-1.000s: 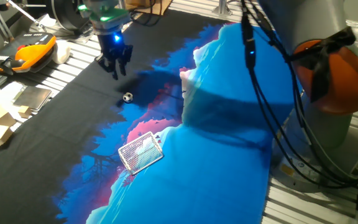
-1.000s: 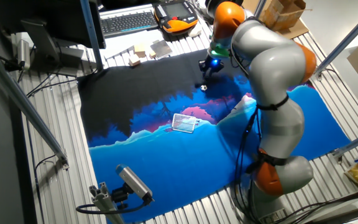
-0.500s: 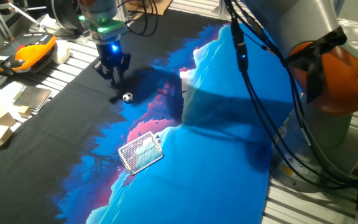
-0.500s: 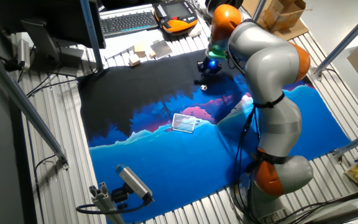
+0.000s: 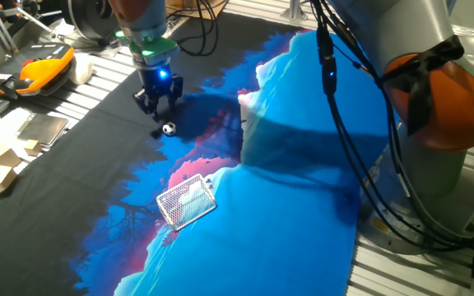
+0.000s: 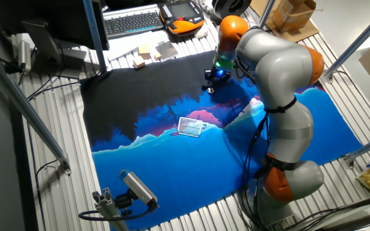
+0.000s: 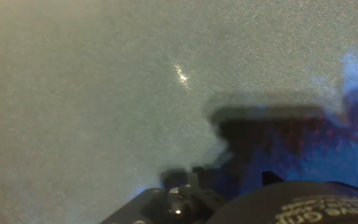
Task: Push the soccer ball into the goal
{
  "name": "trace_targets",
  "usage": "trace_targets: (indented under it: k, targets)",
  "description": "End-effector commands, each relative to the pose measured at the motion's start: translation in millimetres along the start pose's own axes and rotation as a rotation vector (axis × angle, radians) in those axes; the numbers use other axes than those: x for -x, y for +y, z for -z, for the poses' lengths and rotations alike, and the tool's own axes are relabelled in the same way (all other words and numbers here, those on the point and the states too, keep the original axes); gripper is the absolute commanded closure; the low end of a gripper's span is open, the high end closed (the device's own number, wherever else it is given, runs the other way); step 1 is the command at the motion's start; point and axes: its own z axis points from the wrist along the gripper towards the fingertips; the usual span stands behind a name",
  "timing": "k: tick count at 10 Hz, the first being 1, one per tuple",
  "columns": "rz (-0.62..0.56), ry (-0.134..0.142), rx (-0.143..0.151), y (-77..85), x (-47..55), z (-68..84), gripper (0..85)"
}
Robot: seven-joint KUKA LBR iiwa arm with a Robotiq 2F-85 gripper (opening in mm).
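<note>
The soccer ball point(image 5: 169, 128) is a tiny white ball with black patches on the black part of the cloth; it also shows in the other fixed view point(image 6: 209, 90). My gripper point(image 5: 157, 109) hangs low just behind the ball, a short gap from it, with fingers that look part open and empty; it also shows in the other fixed view point(image 6: 212, 79). The goal point(image 5: 185, 201), a small white mesh frame, lies on the blue and pink cloth well in front of the ball, and also shows in the other fixed view point(image 6: 191, 126). The hand view shows only cloth and my gripper's body; the ball is hidden there.
The arm's shadow falls on the blue cloth point(image 5: 303, 140) right of the ball. An orange pendant point(image 5: 39, 70), a keyboard point(image 6: 132, 22) and small wooden blocks point(image 5: 2, 160) sit beyond the cloth's edge. The arm point(image 6: 275, 70) reaches over the cloth's right side.
My gripper has moved down and towards the ball, from farther behind it to just behind it. The ball and the goal have not moved.
</note>
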Motion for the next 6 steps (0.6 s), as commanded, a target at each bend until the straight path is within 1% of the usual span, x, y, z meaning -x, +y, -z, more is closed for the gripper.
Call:
trace_targets:
  k: [1, 2, 3, 4, 5, 6]
  targets:
    - [-0.009, -0.003, -0.004, 0.4, -0.7, -0.3, 34.0]
    - [-0.049, -0.019, -0.011, 0.3, -3.3, -2.7, 34.0]
    - [-0.086, -0.021, -0.011, -1.1, -5.5, -5.2, 34.0]
    - [-0.098, -0.018, -0.003, -3.2, -7.2, -7.2, 34.0]
    - [-0.103, -0.01, 0.013, -4.2, -8.5, -8.7, 34.0]
    - [-0.107, -0.005, 0.018, -3.9, -9.1, -8.9, 51.0]
